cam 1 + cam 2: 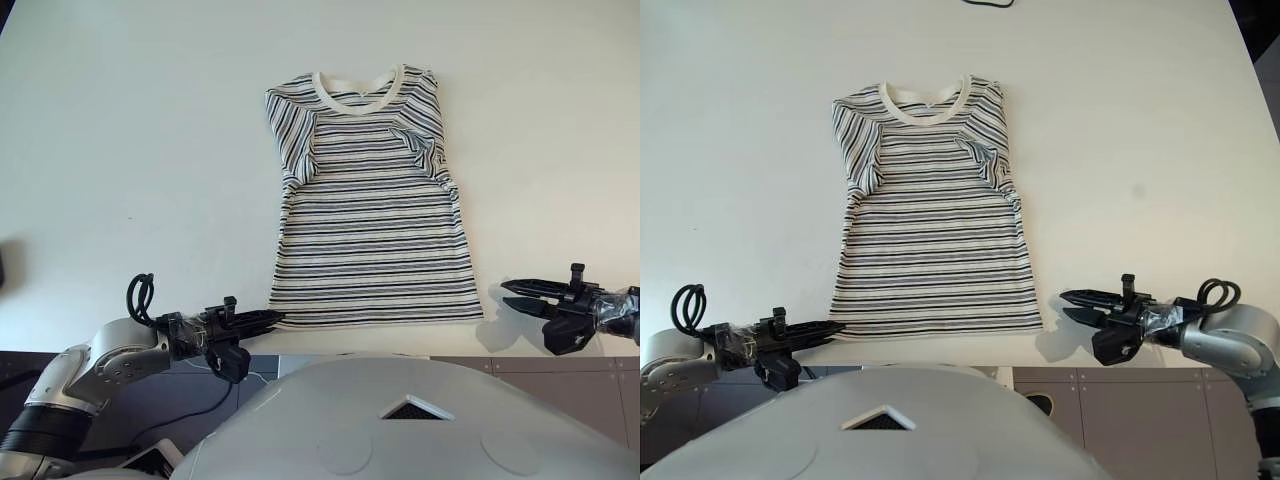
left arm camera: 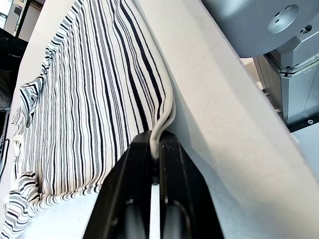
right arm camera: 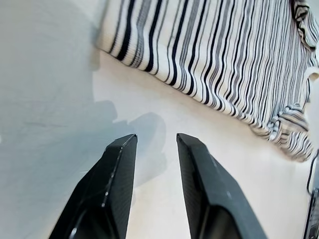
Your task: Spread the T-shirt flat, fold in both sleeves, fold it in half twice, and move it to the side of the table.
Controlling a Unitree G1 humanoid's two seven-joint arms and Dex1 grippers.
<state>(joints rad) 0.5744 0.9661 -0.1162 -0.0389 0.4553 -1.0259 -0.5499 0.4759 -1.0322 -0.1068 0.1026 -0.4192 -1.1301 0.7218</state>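
The striped T-shirt (image 1: 372, 205) with a cream collar lies flat on the white table, both sleeves folded in, hem at the near edge

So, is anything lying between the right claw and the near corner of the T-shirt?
Nothing visible does. Only bare table lies between the open right claw and the near right hem corner of the T-shirt. The left claw is shut on the hem's other corner.

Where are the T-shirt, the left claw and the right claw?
T-shirt (image 1: 370, 210): left eye view, middle of the striped body.
left claw (image 2: 155, 144): left wrist view, midway between its fingertips, shut on the T-shirt's edge.
right claw (image 3: 155, 139): right wrist view, the gap between its open fingertips.
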